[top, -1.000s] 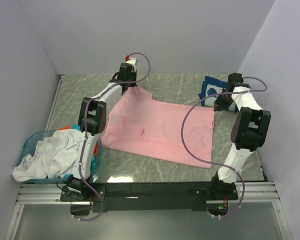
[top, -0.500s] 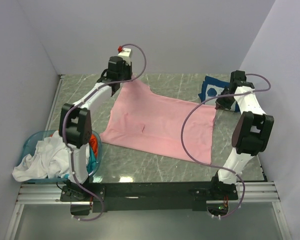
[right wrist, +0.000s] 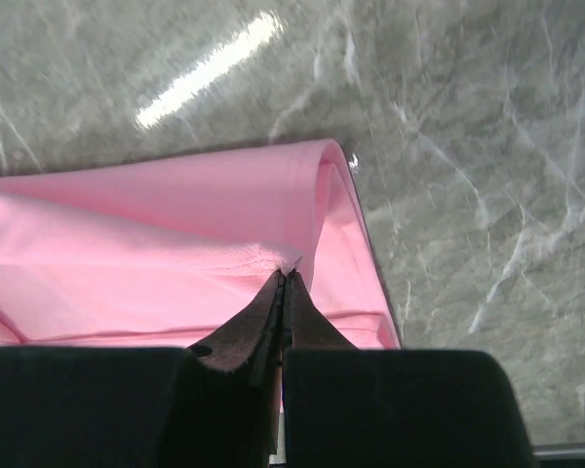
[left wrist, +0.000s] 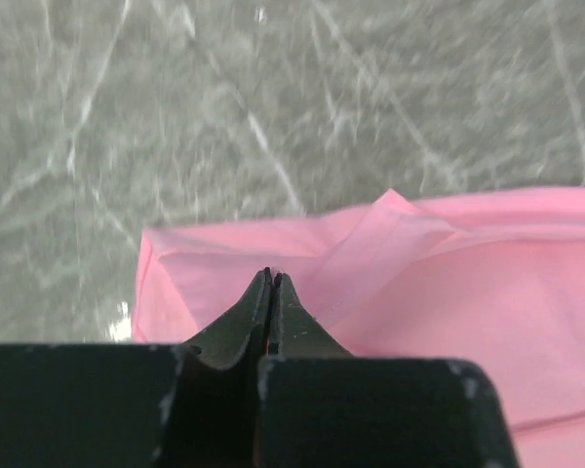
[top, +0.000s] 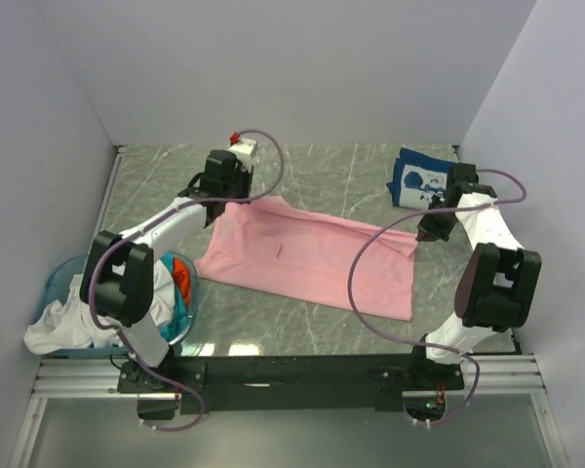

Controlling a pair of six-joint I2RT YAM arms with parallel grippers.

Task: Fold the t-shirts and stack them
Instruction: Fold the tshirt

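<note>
Marble desk (top: pixel 341 180), pink t-shirt (top: pixel 302 255) centre, far edge doubled over. Only wrist views show pinches: left gripper (left wrist: pixel 271 277) on 10 o'clock corner, right gripper (right wrist: pixel 285 275) on 2 o'clock corner. Top view alone: navy t-shirt (top: pixel 417 180) at 1 o'clock; basket (top: pixel 57 283) with white t-shirt (top: pixel 63 327) at 8, partly behind left arm (top: pixel 117 278).

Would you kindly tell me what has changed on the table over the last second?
The left claw and right claw stayed shut on the pink tee, holding its far edge, and drew that edge toward the near side. The far part now doubles over and the tee lies shorter front to back. The navy tee and the basket did not move.
</note>
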